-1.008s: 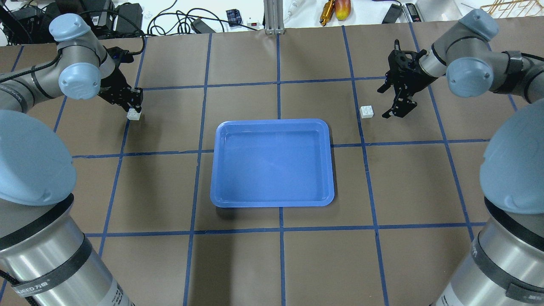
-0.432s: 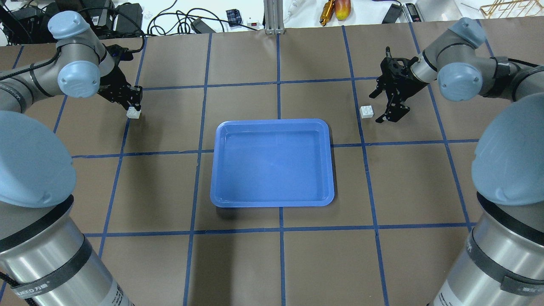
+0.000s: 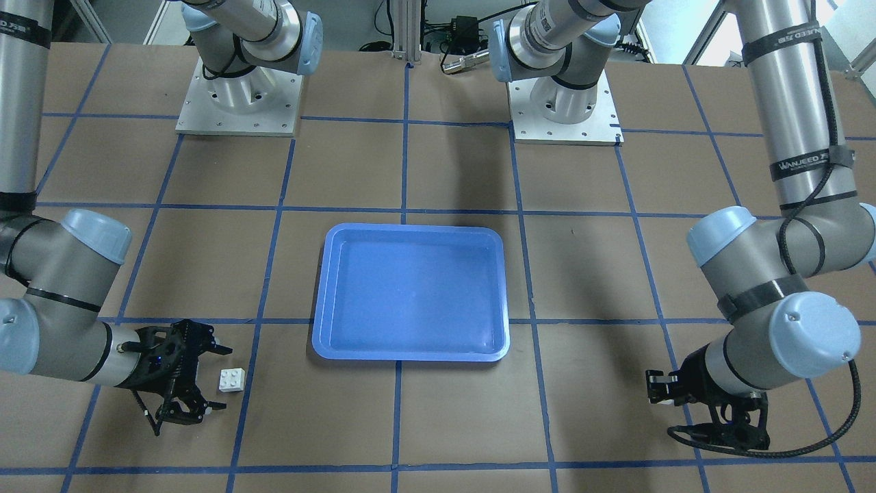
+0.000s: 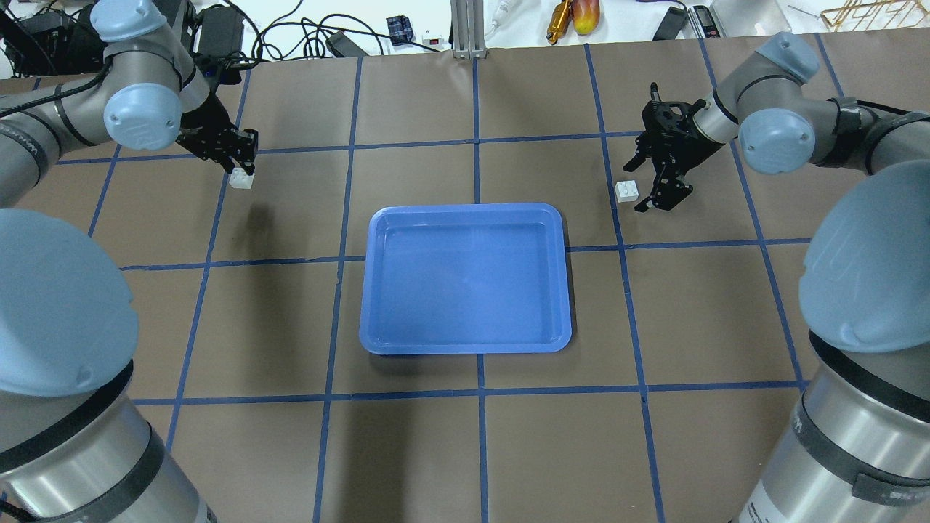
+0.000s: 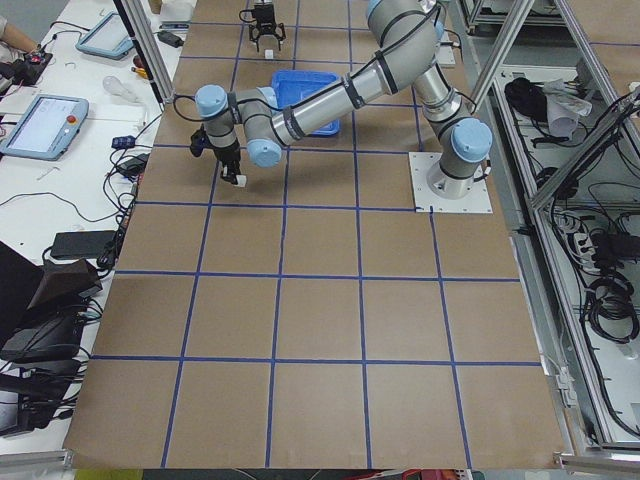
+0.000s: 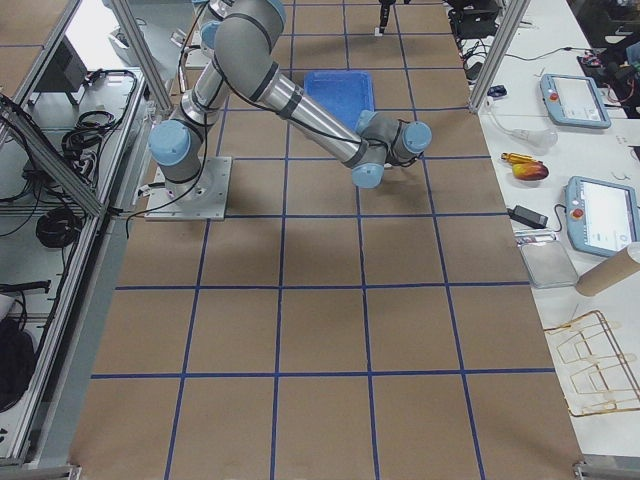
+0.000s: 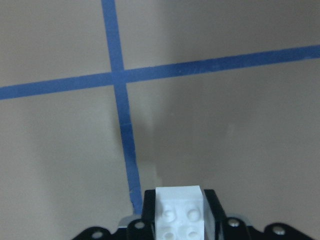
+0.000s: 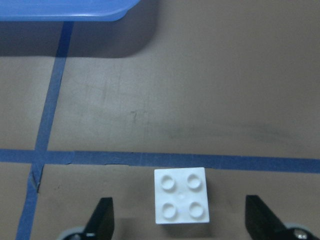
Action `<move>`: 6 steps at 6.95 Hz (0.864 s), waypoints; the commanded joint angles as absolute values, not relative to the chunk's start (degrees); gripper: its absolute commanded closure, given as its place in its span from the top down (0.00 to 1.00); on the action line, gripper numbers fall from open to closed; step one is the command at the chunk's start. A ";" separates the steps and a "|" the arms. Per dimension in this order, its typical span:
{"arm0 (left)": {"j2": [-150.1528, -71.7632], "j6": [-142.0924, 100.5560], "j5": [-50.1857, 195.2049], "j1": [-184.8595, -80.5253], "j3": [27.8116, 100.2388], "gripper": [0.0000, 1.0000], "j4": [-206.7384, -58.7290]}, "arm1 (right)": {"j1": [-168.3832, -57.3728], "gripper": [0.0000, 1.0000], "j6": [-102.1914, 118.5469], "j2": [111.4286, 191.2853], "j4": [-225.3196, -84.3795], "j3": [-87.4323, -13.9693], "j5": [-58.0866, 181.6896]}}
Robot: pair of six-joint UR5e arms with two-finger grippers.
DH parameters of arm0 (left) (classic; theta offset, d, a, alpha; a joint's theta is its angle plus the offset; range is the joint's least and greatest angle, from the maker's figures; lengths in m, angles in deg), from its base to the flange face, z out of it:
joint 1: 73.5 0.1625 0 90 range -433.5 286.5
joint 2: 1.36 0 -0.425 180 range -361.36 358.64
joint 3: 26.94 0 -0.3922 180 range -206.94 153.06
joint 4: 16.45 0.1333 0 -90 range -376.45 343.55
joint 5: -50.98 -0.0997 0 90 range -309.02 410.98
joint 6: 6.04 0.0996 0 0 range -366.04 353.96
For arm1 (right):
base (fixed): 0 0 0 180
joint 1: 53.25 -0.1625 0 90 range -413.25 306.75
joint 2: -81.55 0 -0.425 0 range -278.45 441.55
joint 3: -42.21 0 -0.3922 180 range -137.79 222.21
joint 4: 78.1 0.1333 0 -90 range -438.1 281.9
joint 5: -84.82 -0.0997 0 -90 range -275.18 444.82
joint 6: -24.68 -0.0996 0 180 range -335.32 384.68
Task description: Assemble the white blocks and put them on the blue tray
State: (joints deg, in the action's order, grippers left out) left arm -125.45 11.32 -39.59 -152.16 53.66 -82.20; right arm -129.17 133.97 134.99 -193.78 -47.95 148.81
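My left gripper (image 4: 240,168) is shut on a white block (image 4: 240,179) and holds it above the table, far left of the blue tray (image 4: 465,280). The left wrist view shows this block (image 7: 181,212) clamped between the fingers, studs facing the camera. My right gripper (image 4: 641,185) is open, just right of the second white block (image 4: 626,190), which lies on the table right of the tray. In the right wrist view that block (image 8: 180,202) sits studs up between the two spread fingers (image 8: 102,220). The front view shows it (image 3: 231,379) beside the open right gripper (image 3: 213,378).
The tray (image 3: 410,294) lies mid-table, nothing in it; its corner shows in the right wrist view (image 8: 65,10). Blue tape lines grid the brown table. Cables and tools (image 4: 574,18) lie beyond the far edge. The arm bases (image 3: 564,113) stand at the robot's side.
My left gripper has risen off the table with its white block and shifted slightly away from the robot. My right gripper has moved toward the other block, still open.
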 commanded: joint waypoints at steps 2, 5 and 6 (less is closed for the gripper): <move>-118.37 -0.83 -37.89 -167.66 59.50 0.14 -84.49 | -129.18 0.71 133.66 134.73 -193.24 -47.97 148.89; -115.62 -18.20 -34.82 -176.83 69.53 0.09 -76.97 | -129.18 0.19 133.14 134.72 -193.15 -47.79 149.42; -115.88 -20.43 -35.24 -178.42 72.52 0.09 -71.09 | -129.18 0.00 133.14 134.72 -193.15 -47.71 149.68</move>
State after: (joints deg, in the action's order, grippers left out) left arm -115.84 -16.25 -35.55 -176.00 68.75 -77.11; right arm -129.19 133.19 134.71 -193.18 -47.79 149.34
